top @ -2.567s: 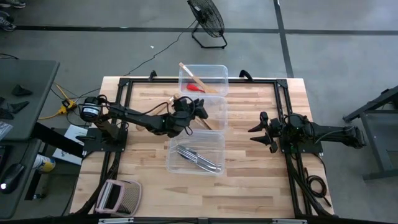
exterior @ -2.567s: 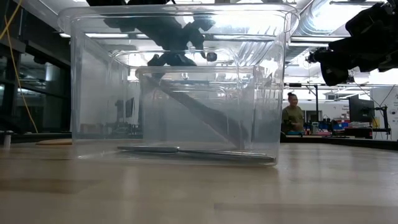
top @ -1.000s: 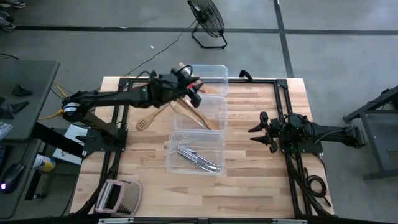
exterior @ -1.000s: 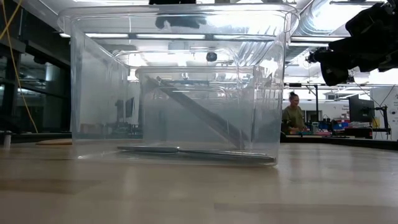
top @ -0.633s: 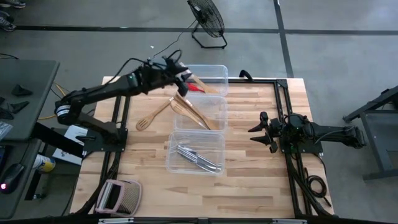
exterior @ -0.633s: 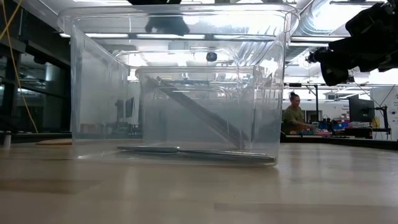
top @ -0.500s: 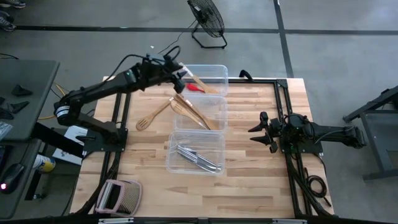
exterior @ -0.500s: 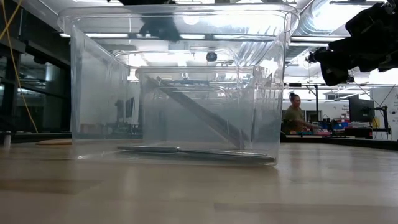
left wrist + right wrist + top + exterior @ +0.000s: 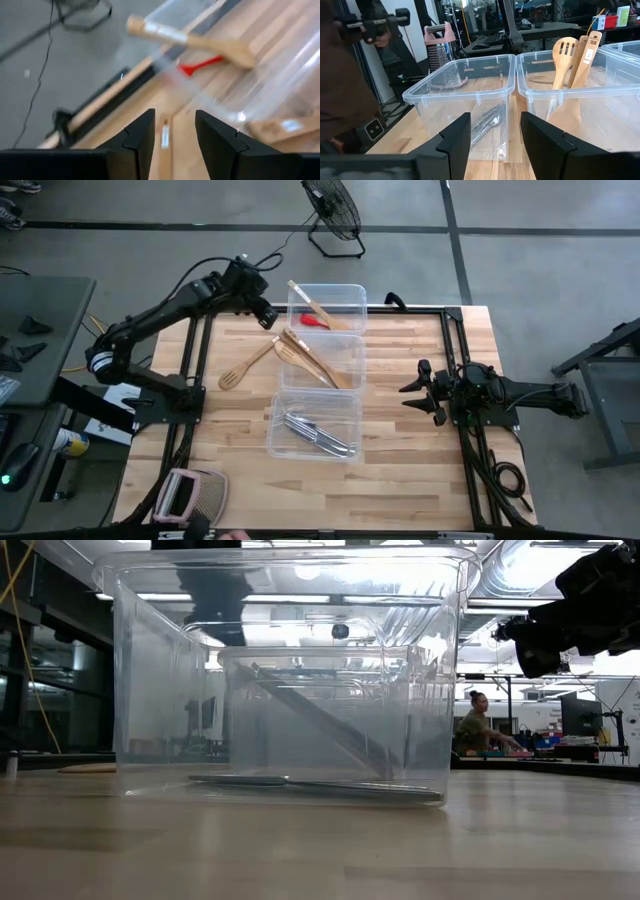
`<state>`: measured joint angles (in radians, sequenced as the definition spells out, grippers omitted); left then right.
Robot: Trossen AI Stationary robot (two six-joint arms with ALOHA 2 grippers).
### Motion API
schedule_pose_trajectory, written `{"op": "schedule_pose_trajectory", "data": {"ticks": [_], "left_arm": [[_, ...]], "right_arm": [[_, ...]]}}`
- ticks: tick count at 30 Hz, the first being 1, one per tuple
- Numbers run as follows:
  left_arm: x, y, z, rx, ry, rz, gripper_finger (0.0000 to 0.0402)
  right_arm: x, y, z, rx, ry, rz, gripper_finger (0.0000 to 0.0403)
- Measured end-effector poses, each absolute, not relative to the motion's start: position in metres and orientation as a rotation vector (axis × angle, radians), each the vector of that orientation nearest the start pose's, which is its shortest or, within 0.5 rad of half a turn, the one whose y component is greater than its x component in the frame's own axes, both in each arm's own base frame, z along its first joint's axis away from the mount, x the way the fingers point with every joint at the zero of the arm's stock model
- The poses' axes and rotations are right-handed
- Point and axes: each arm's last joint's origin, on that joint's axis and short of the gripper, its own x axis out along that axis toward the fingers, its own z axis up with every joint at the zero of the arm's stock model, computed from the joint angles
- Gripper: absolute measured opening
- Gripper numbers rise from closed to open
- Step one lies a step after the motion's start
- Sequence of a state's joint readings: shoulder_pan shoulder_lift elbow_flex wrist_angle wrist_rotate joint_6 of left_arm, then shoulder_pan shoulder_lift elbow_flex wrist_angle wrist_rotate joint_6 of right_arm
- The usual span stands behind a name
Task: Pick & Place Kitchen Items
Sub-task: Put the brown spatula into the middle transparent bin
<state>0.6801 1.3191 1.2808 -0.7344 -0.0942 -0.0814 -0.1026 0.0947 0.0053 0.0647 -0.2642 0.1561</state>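
Left gripper [image 9: 268, 311] is raised at the far-left of the table, just left of the far tub [image 9: 327, 307] — fingers parted with a clear gap, nothing between them. Right gripper [image 9: 412, 390] waits over the right side of the table, jaws apart, empty.

Three clear tubs sit in a row down the middle. Far tub holds a wooden spatula [image 9: 318, 311] sticking over its rim and the small red utensil [image 9: 316, 322]. Middle tub [image 9: 345, 361] has wooden spoons [image 9: 312, 361] leaning in it. Near tub [image 9: 313, 423] holds the silver cutlery [image 9: 318, 435]. One slotted wooden spoon [image 9: 245, 366] lies on the table [image 9: 400, 460] left of the middle tub — outside it.
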Motion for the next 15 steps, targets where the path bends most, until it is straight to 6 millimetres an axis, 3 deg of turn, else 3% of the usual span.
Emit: {"op": "schedule_pose_trajectory", "data": {"ticks": [15], "left_arm": [[0.214,0.182,0.294,-0.572,1.036,0.862,0.0143]], "right_arm": [[0.102,-0.003,0.164,0.16,0.037,0.16,0.0165]]}}
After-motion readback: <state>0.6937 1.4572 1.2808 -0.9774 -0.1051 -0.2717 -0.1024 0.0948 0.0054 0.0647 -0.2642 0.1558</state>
